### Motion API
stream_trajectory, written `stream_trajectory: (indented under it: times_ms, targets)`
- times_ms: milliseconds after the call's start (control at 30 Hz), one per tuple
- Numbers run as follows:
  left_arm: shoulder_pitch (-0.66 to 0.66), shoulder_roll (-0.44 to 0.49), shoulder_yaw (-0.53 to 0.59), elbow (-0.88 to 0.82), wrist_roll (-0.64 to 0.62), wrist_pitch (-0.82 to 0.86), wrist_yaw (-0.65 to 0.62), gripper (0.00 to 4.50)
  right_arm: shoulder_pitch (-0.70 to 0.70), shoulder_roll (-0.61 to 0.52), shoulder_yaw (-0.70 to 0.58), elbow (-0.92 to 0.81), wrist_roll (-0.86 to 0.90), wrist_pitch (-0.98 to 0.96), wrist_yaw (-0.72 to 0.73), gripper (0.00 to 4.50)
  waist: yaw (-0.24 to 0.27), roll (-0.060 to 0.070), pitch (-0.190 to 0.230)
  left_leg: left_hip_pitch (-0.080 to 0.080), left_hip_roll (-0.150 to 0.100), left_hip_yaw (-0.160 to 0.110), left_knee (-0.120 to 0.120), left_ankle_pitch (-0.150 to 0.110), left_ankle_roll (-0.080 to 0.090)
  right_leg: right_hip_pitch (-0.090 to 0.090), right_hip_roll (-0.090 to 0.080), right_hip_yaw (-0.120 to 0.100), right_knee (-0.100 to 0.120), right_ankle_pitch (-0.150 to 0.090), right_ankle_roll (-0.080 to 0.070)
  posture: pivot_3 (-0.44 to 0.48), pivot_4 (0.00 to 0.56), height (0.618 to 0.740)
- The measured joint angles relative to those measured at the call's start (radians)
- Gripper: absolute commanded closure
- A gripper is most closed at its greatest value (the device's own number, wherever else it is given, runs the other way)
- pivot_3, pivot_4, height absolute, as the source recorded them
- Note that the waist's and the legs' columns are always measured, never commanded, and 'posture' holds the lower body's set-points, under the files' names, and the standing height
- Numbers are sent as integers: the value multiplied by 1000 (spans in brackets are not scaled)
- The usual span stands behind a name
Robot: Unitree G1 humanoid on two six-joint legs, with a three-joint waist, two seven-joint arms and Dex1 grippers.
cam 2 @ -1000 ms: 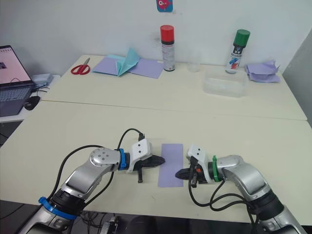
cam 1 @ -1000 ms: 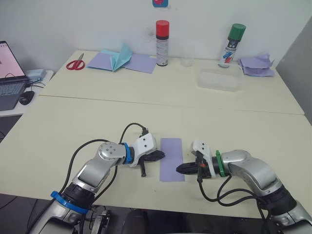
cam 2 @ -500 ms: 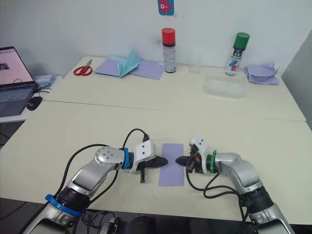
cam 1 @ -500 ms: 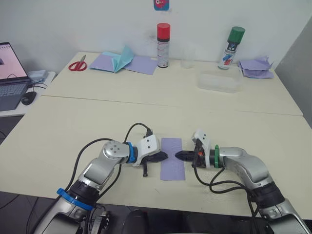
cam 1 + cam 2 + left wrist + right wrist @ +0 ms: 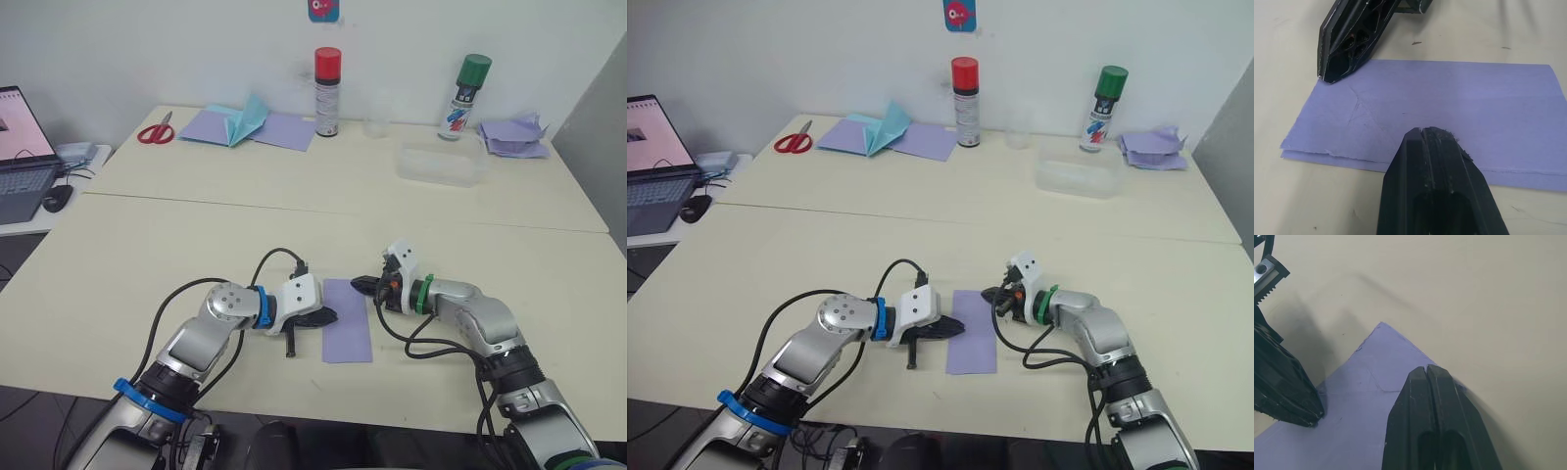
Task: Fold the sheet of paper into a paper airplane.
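Pressing down on the sheet of paper [image 5: 346, 320], already doubled lengthwise into a narrow strip, both claws are clenched with nothing between their fingers. The left claw [image 5: 328, 315] bears on the strip's long edge; the right claw [image 5: 359, 285] touches the far corner opposite. The strip lies flat on the surface [image 5: 147, 255] between them. The creasing of the lengthwise fold seems to be in hand; next, the right claw needs to go back down along the strip's right edge.
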Motion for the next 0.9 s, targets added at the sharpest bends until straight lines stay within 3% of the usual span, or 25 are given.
stream_trajectory:
  times_ms: [333,900]
  targets:
    - [-4,-1,-3,8,3,-7,-24,4500,144,-235,59,-251,37,91,208,4477,3,3,-3,0,-1,-1,-1,-2,2,0,0,1,-1,0,0,0,150,740]
    - [-24,-16,-5,56,8,-44,-28,4500,203,-281,63,-355,101,170,250,4477,4,2,-3,-1,-1,-1,0,-2,4,1,0,1,-1,0,0,0,150,740]
